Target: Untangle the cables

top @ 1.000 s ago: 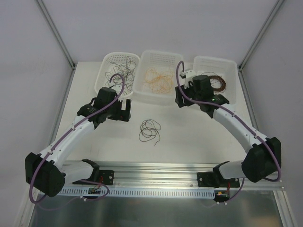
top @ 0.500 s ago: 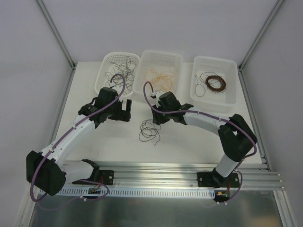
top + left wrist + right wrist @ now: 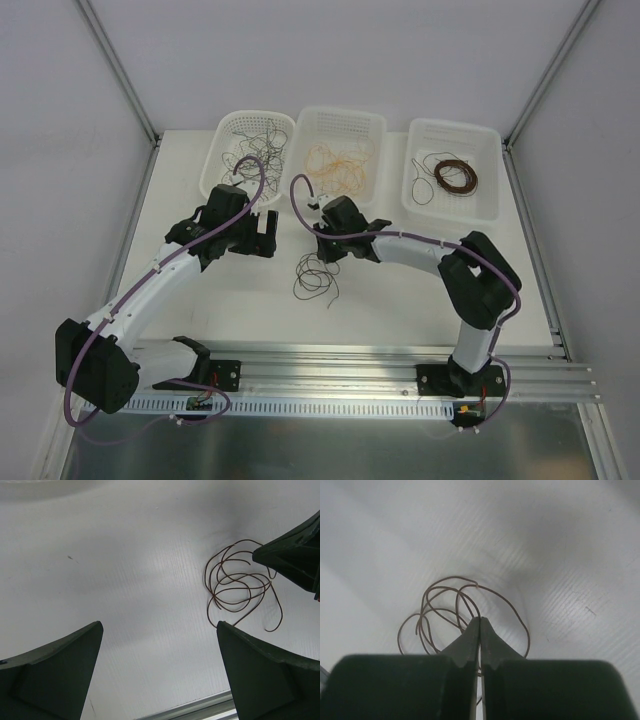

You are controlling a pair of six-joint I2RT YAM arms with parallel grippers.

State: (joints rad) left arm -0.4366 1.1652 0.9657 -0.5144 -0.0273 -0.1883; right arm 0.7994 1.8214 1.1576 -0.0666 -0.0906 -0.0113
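A loose tangle of thin brown cables (image 3: 316, 275) lies on the white table in front of the baskets. My right gripper (image 3: 319, 253) is down at the tangle's far edge. In the right wrist view its jaws (image 3: 480, 620) are pressed together, with a strand of the cables (image 3: 440, 587) running in at the tips. My left gripper (image 3: 265, 238) hovers left of the tangle, wide open and empty. In the left wrist view the cables (image 3: 240, 587) lie off to the right of the left gripper (image 3: 159, 626), beside the right gripper's dark finger (image 3: 295, 555).
Three white baskets stand at the back. The left basket (image 3: 225, 135) holds black wires (image 3: 255, 148). The middle basket (image 3: 340, 112) holds orange-yellow wires (image 3: 335, 165). The right basket (image 3: 455, 128) holds a wound brown ring (image 3: 456, 177). A metal rail (image 3: 330, 360) runs along the near edge.
My right arm swung from the right basket over to the tangle on the table and its jaws closed there. The left arm stayed still and open.
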